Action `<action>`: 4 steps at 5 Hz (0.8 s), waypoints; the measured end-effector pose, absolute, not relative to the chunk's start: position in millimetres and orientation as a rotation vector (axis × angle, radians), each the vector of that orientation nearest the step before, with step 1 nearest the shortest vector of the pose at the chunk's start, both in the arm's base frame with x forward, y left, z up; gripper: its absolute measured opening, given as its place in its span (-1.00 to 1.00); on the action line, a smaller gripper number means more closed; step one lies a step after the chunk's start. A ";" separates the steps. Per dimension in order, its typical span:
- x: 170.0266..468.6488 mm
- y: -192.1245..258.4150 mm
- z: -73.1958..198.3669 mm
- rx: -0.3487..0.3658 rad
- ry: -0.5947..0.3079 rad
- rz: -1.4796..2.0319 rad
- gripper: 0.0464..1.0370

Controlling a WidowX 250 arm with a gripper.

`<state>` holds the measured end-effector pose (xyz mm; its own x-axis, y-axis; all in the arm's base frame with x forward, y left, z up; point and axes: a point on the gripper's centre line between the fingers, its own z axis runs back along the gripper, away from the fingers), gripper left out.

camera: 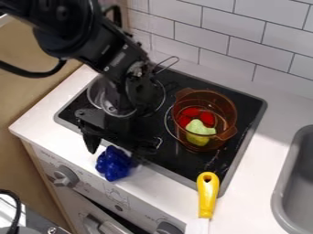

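Note:
The gripper (120, 148) hangs over the front left part of the black stove top, its two fingers spread apart. Just below and between them is a lumpy dark blue object (114, 163) at the stove's front counter edge; whether the fingers touch it I cannot tell. Behind the gripper, partly hidden by the arm, stands a metal pot (96, 93) with a wire handle. A transparent amber pot (227, 109) on the right side of the stove holds red pieces (191, 112) and a yellow-green piece (199, 131).
A yellow-handled utensil (207, 194) lies at the stove's front right corner. The grey sink (282, 189) is at the right edge, and a white tiled wall (235, 39) rises behind. Control knobs (66, 176) line the front panel below the counter (284, 107).

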<state>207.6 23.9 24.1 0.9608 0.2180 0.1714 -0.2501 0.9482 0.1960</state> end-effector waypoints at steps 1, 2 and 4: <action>205.0 22.1 22.0 0.218 -0.154 0.254 0.93; 204.6 21.7 20.0 0.219 -0.167 0.259 0.93; 202.0 24.0 11.9 0.210 -0.188 0.253 0.87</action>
<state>202.0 24.0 11.9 0.9510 0.2271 0.2099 -0.2661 0.9467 0.1817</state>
